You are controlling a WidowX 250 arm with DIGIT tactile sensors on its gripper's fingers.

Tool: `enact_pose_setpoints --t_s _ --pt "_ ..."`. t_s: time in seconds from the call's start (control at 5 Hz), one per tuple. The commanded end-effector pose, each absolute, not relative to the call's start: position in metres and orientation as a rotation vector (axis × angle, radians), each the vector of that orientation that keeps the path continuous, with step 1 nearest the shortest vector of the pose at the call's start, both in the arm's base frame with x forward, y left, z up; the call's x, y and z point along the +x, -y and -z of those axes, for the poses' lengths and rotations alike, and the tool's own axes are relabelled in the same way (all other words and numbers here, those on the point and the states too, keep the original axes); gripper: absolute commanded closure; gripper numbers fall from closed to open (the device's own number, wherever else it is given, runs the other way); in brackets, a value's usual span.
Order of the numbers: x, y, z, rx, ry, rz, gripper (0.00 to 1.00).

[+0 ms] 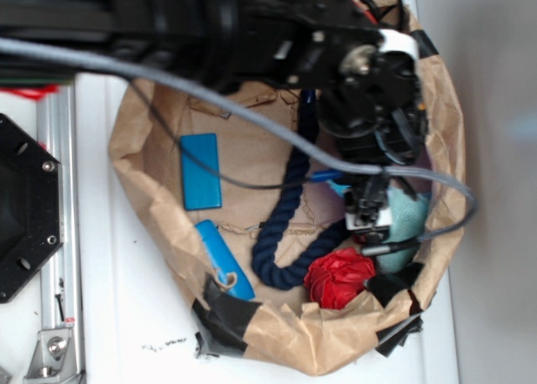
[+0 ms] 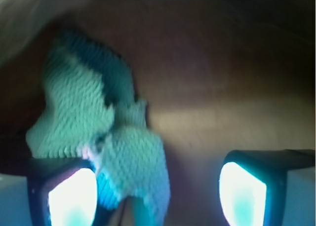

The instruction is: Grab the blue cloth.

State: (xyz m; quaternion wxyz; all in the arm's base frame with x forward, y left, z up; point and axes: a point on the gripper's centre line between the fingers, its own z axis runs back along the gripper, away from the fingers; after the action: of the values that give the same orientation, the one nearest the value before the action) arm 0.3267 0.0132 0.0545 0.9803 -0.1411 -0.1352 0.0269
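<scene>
The blue cloth [image 1: 409,217] is a pale teal terry rag lying at the right side of the brown paper bag [image 1: 151,162], partly hidden by my arm. In the wrist view the blue cloth [image 2: 94,122] fills the left half, and a fold of it hangs down between my fingers, close to the left pad [image 2: 71,196]. My gripper [image 2: 158,194] stands open just over the cloth, with a wide gap toward the right pad [image 2: 242,191]. From outside, my gripper [image 1: 369,212] points down at the cloth's left edge.
In the bag lie a red ball [image 1: 338,277], a dark navy twisted rope [image 1: 289,220] and two flat blue blocks [image 1: 201,170] [image 1: 225,258]. The bag's wall [image 1: 445,132] rises close on the right. A grey cable [image 1: 252,120] crosses above.
</scene>
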Motion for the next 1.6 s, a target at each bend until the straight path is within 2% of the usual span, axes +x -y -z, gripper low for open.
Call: enact_pose_setpoints --t_s 0.0,0.2,0.4,0.6,0.8,1.0,1.2,1.4 --pt "0.344 0.051 -0.062 -0.385 0.213 0.21 0.0" --pt "0.349 0.073 -0.037 -0.322 0.209 0.26 0.0" --pt "0.349 0.083 -0.021 -0.247 0.201 0.274 1.0" --pt "0.342 0.075 -0.033 -0.223 0.222 0.228 1.0" --pt "0.328 0.051 -0.068 -0.226 0.292 0.167 1.0" --pt "0.315 0.02 -0.104 -0.225 0.329 0.088 1.0" --pt "0.297 -0.009 -0.141 -0.003 0.256 0.027 1.0" --pt "0.28 -0.021 -0.154 0.16 0.072 -0.176 0.85"
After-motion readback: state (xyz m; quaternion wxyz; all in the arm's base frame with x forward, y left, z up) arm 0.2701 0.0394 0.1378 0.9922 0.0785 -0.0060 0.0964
